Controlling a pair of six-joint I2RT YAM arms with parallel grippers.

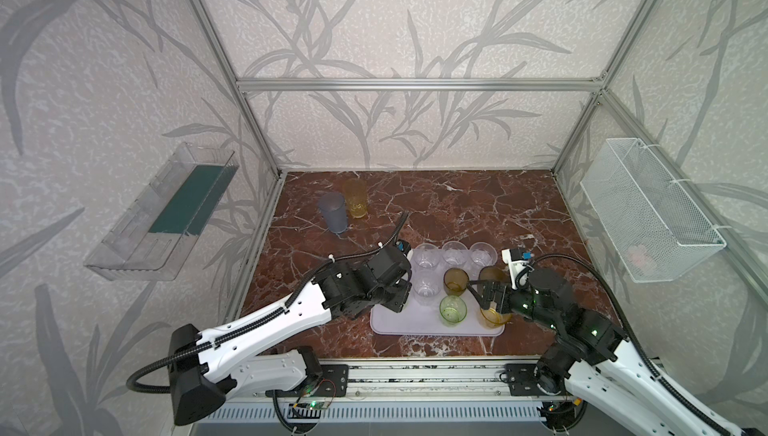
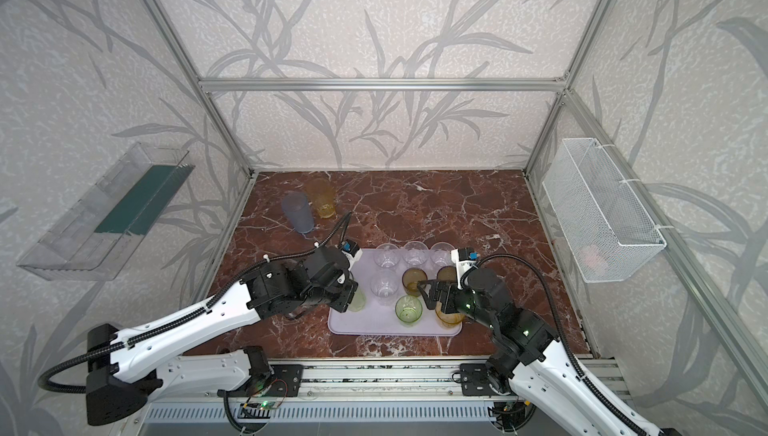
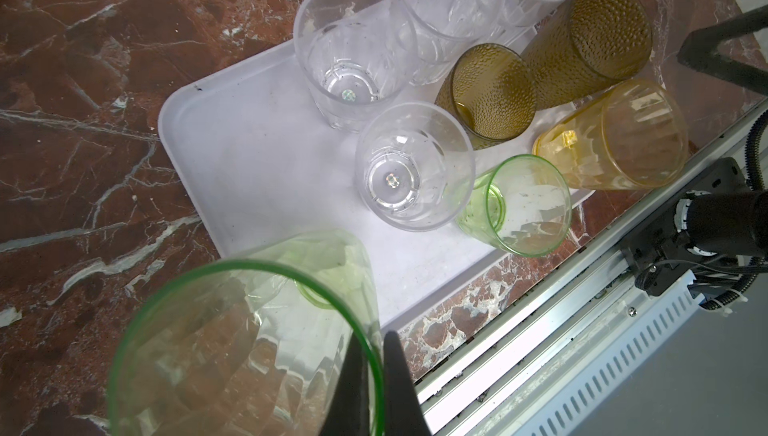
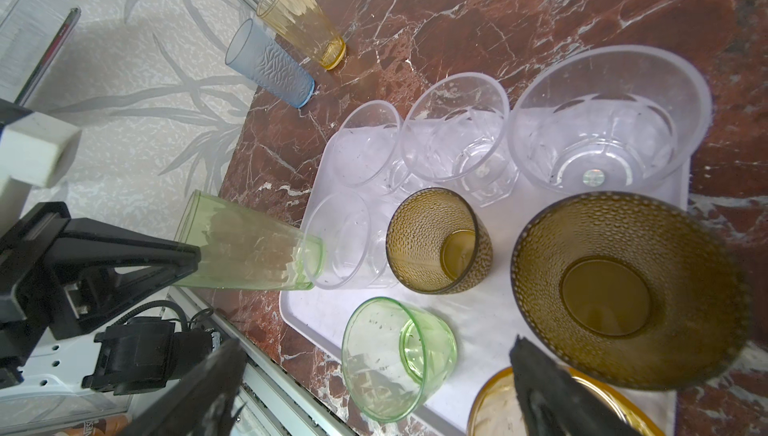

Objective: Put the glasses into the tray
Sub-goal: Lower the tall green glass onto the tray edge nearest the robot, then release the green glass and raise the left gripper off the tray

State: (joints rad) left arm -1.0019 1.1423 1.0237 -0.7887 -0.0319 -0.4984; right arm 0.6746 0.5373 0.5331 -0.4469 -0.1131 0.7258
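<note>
The pale lilac tray lies at the table's front middle. On it stand three clear glasses in a back row, another clear one, two olive-brown ones, a light green one and an amber one. My left gripper is shut on the rim of a light green glass, tilted, with its base over the tray's left edge. My right gripper hangs open above the tray's front right, holding nothing. A blue-grey glass and an amber glass stand at the back left.
A clear plastic bin with a green bottom hangs on the left wall. A white wire basket hangs on the right wall. An aluminium rail runs along the table's front edge, close to the tray.
</note>
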